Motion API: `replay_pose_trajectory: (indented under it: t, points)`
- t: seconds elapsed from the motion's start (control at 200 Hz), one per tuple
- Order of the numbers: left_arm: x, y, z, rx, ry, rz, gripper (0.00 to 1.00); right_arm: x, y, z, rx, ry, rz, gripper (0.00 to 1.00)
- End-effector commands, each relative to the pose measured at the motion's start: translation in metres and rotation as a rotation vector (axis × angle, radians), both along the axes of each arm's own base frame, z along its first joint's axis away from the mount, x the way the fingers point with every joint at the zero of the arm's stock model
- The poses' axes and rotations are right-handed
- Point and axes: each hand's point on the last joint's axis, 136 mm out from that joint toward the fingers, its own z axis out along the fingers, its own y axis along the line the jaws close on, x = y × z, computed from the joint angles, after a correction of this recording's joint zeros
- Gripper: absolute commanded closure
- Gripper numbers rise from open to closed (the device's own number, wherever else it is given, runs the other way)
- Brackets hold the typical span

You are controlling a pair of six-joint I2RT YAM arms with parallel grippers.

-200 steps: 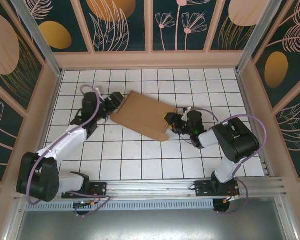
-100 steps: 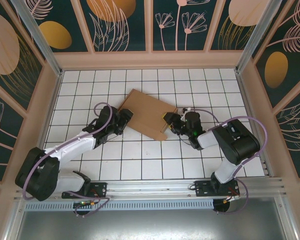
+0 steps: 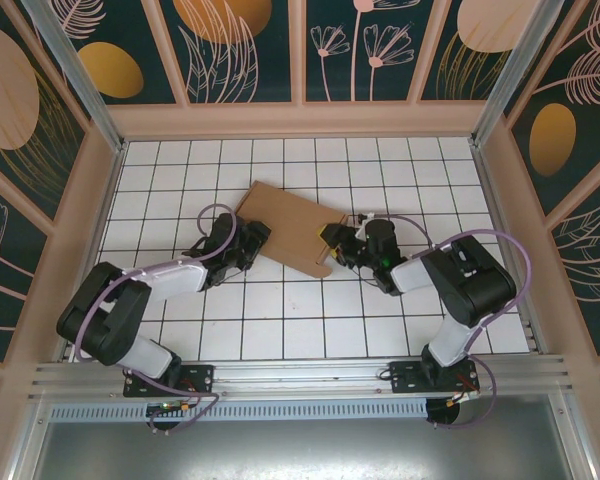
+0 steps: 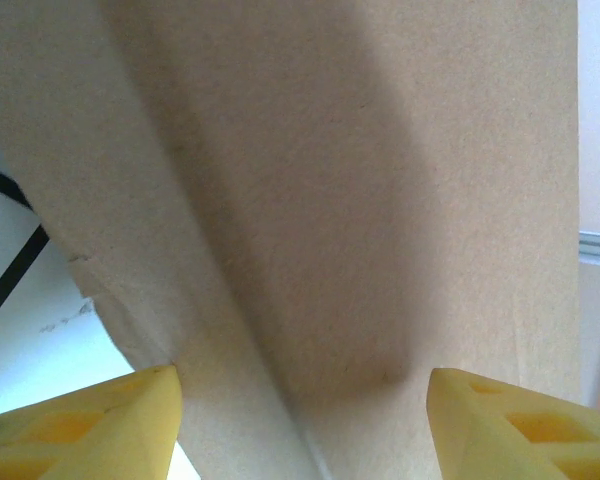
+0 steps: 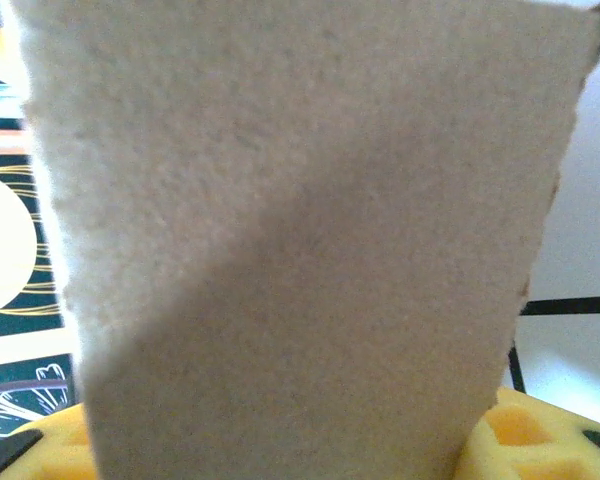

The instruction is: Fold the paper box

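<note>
The paper box [image 3: 290,225] sits mid-surface, a little toward the far side, skewed so one corner aims at the back wall. It's plain brown corrugated cardboard, matte and fibrous. There's a flat rectangular panel on top and a small notched tab at the near-right edge.

Against a second ago, the sheet's footprint is tighter. Its left corner has pulled in toward the centre and the whole piece has slid slightly left.

The left end effector [image 3: 252,238] has dropped lower at the box's left side, with its arm now folded back low across the tiles. The right end effector [image 3: 332,240] has edged a touch left and is tucked against the near-right edge.

From the left wrist, the cardboard [image 4: 330,200] looms close. A soft shaded crease runs down it and there's a small torn step on its left margin. The left end effector [image 4: 300,430] has its yellow foam fingertips [image 4: 100,430] spread well apart, and the sheet spans the gap with no pinch on it.

From the right wrist, a tapering flap [image 5: 300,250] with a rough, pulpy face stands upright. It drops between the right end effector's [image 5: 280,445] yellow pads [image 5: 530,435]. The flap seems to fill the space between them, but I can't tell whether they're clamped on it or only bracketing it.

Underneath lies the surface [image 3: 430,320], glossy white tiles with thin dark grid lines.
</note>
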Motion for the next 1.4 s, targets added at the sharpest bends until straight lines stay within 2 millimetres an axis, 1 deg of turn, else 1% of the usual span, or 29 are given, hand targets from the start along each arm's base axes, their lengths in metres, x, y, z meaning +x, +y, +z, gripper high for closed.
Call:
replay_pose_trajectory:
  t: [0.0,0.085,0.125,0.17,0.235,0.29,0.375,0.435,0.515,0.63,0.716,0.801,0.891,0.941,0.981,1.066,1.136,1.176,1.286,1.396]
  points:
    - [0.016,-0.007,0.017,-0.046,-0.116,0.009,0.37,-0.017,0.029,0.014,0.071,0.021,0.140,0.53]
    - [0.023,-0.005,0.022,-0.030,-0.169,0.019,0.40,-0.021,0.031,0.015,0.079,0.035,0.159,0.55]
    - [0.024,-0.004,0.023,-0.024,-0.182,0.022,0.41,-0.023,0.032,0.015,0.079,0.046,0.168,0.57]
    - [0.025,-0.004,0.029,-0.012,-0.215,0.009,0.41,-0.024,0.032,0.014,0.076,0.056,0.172,0.57]
    - [0.024,-0.001,0.039,0.038,-0.255,-0.018,0.40,-0.023,0.026,0.014,0.068,0.072,0.160,0.57]
    - [0.021,0.004,0.049,0.117,-0.300,-0.062,0.37,-0.020,0.020,0.014,0.062,0.091,0.147,0.57]
    - [0.012,0.020,0.066,0.278,-0.351,-0.113,0.34,-0.015,0.011,0.015,0.050,0.106,0.139,0.56]
    - [0.002,0.031,0.077,0.348,-0.372,-0.135,0.32,-0.011,0.005,0.015,0.036,0.120,0.130,0.54]
    - [-0.014,0.045,0.080,0.401,-0.337,-0.146,0.32,-0.006,-0.002,0.014,0.019,0.161,0.110,0.51]
    - [-0.037,0.045,0.094,0.423,-0.377,-0.249,0.30,-0.001,-0.010,0.021,0.043,0.180,0.090,0.50]
    - [-0.046,0.041,0.112,0.508,-0.455,-0.365,0.30,0.002,-0.014,0.025,0.040,0.177,0.095,0.49]
    - [-0.052,0.023,0.129,0.639,-0.555,-0.560,0.34,0.001,-0.017,0.027,0.049,0.185,0.111,0.49]
    - [-0.056,0.007,0.137,0.851,-0.637,-0.736,0.42,0.000,-0.017,0.030,0.057,0.181,0.131,0.48]
    - [-0.062,-0.003,0.137,0.975,-0.717,-0.844,0.40,-0.001,-0.017,0.032,0.056,0.175,0.146,0.47]
    - [-0.062,-0.007,0.136,1.036,-0.748,-0.891,0.38,-0.002,-0.016,0.034,0.057,0.172,0.158,0.47]
    - [-0.067,-0.024,0.135,1.093,-0.859,-1.043,0.34,-0.005,-0.014,0.037,0.074,0.165,0.184,0.46]
    - [-0.071,-0.038,0.133,1.106,-0.942,-1.140,0.31,-0.007,-0.014,0.040,0.086,0.160,0.199,0.46]
    - [-0.073,-0.043,0.127,1.126,-0.968,-1.210,0.31,-0.008,-0.014,0.041,0.090,0.159,0.204,0.46]
    - [-0.085,-0.054,0.098,1.207,-1.002,-1.432,0.28,-0.011,-0.014,0.043,0.103,0.158,0.221,0.46]
    - [-0.088,-0.058,0.078,1.244,-1.013,-1.546,0.27,-0.015,-0.014,0.046,0.117,0.162,0.235,0.46]
